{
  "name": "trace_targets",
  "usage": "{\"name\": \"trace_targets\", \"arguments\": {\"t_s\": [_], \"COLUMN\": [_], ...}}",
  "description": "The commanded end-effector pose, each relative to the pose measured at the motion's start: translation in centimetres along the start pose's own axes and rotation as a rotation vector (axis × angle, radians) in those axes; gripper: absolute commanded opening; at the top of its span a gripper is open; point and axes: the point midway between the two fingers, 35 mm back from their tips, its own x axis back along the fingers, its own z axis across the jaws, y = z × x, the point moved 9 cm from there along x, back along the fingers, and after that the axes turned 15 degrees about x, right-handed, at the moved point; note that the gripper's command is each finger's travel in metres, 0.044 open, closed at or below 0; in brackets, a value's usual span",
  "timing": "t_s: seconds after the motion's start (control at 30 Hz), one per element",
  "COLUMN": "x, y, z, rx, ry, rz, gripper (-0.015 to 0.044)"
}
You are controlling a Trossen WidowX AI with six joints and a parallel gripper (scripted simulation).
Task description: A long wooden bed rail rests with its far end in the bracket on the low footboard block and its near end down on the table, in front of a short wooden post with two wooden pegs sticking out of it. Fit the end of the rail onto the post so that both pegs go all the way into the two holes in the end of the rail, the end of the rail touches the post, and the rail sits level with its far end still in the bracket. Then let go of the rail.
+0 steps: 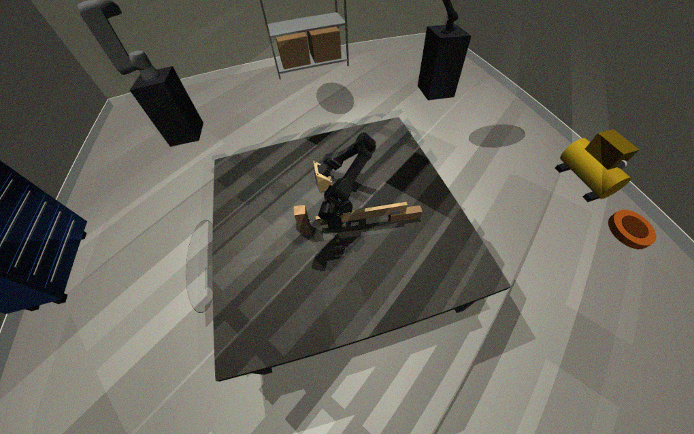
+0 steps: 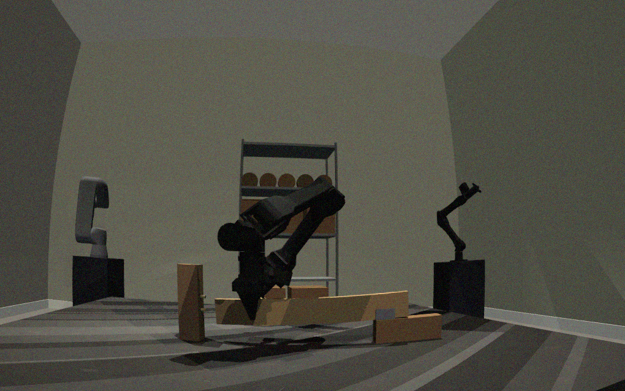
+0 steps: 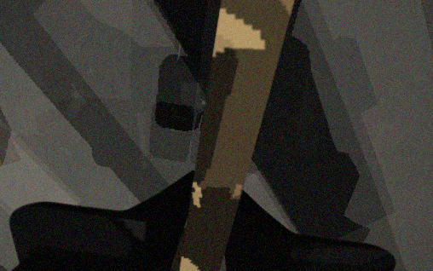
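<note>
The wooden rail point(image 1: 386, 208) point(image 2: 322, 311) point(image 3: 239, 128) is held with its near end clear of the table. It slopes slightly, the far end a little higher. Its far end sits at the grey bracket point(image 2: 385, 314) on the footboard block point(image 1: 409, 214) point(image 2: 407, 328). My gripper point(image 1: 334, 224) point(image 2: 252, 315) point(image 3: 209, 178) points down and is shut on the rail near its near end. The upright post point(image 1: 301, 220) point(image 2: 189, 301) stands left of that end in the exterior view. Its upper peg point(image 2: 202, 296) and lower peg point(image 2: 202, 309) show in a small gap before the rail. The holes are hidden.
The dark striped table point(image 1: 286, 327) point(image 2: 138, 368) bears everything. A pale angled wooden piece point(image 1: 322, 179) stands beside the arm, behind the rail. Shelving, a blue cabinet, other arms on pedestals and a yellow machine stand off the table.
</note>
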Motion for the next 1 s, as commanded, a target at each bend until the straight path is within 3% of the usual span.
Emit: {"name": "trace_targets", "arguments": {"t_s": [0.0, 0.97], "x": [0.7, 2.0], "y": [0.0, 0.0], "z": [-0.1, 0.0], "rx": [0.001, 0.001], "ry": [-0.016, -0.016], "rz": [0.003, 0.004], "gripper": [0.0000, 0.0000]}}
